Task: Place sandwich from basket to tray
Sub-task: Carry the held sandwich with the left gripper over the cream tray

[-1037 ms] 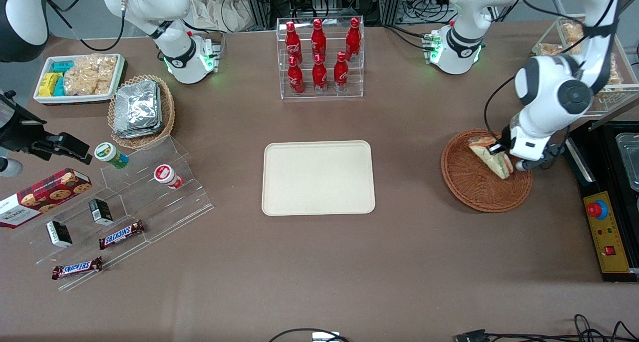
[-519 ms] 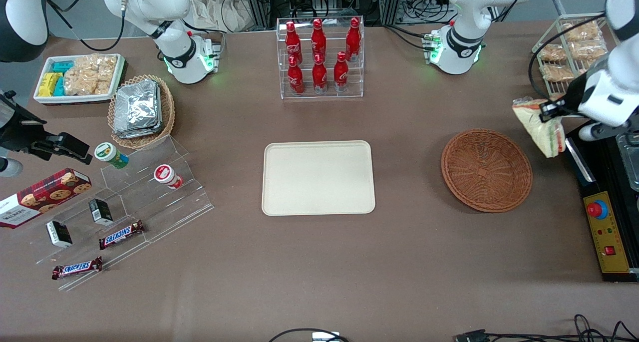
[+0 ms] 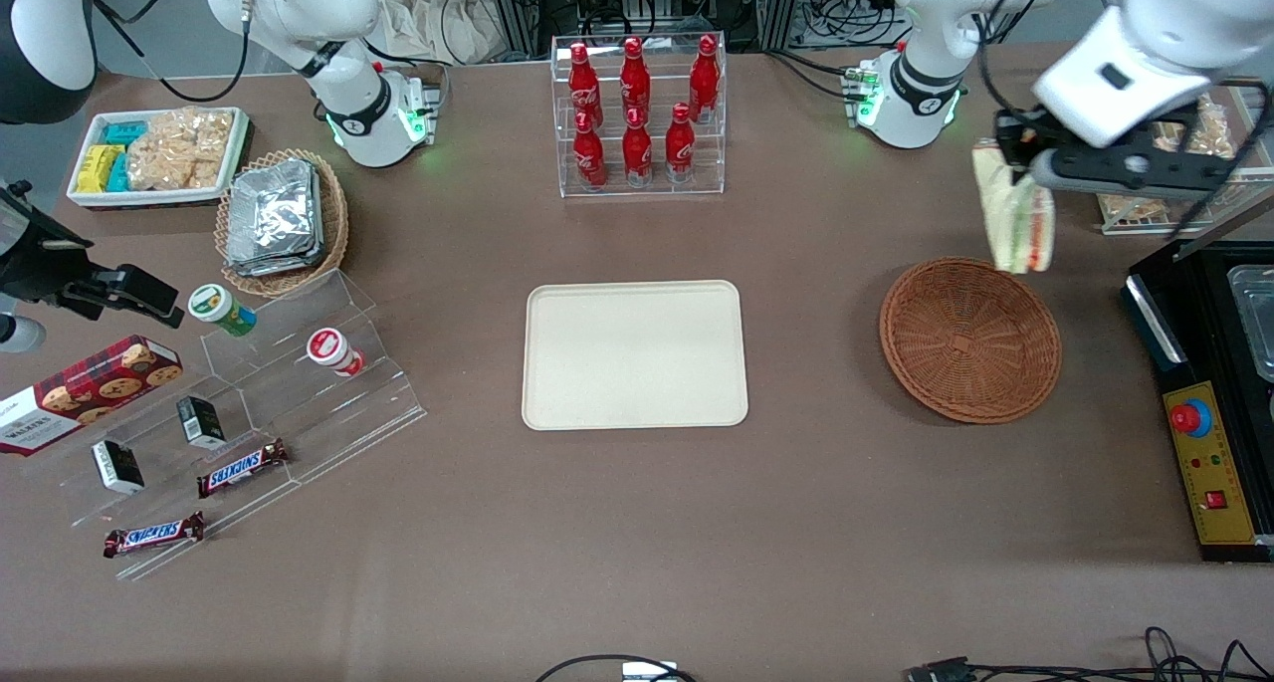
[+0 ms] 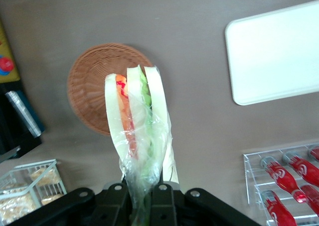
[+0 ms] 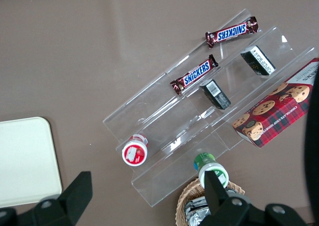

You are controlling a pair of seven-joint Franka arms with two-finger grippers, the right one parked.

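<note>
**Sandwich airborne: carry it to the tray**

Front view: your left gripper hangs high, with the round reddish-brown wicker basket empty below it. The flat cream-beige rectangular tray lies well apart, toward the parked arm's end.

Left wrist view: the fingers are clamped on the clear-wrapped triangular sandwich, apparently only by its wrap. Travel smoothly, lower before releasing.
</note>
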